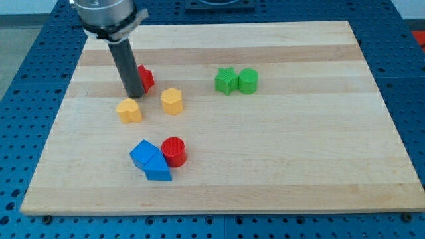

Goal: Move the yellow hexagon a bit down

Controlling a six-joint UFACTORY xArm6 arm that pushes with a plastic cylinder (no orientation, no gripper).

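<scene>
The yellow hexagon (172, 101) stands on the wooden board (279, 153) left of centre. A second yellow block (129, 111), rounder with a notched top, lies to its left. My tip (133, 95) is at the lower end of the dark rod, just above that second yellow block and left of the hexagon, not touching the hexagon. A red block (145, 78) sits right behind the rod, partly hidden by it.
A green star (226, 81) and a green cylinder (248, 80) touch each other at upper centre. A red cylinder (174, 151) stands beside a blue cube (143, 154) and a blue wedge-like block (158, 170) at lower left.
</scene>
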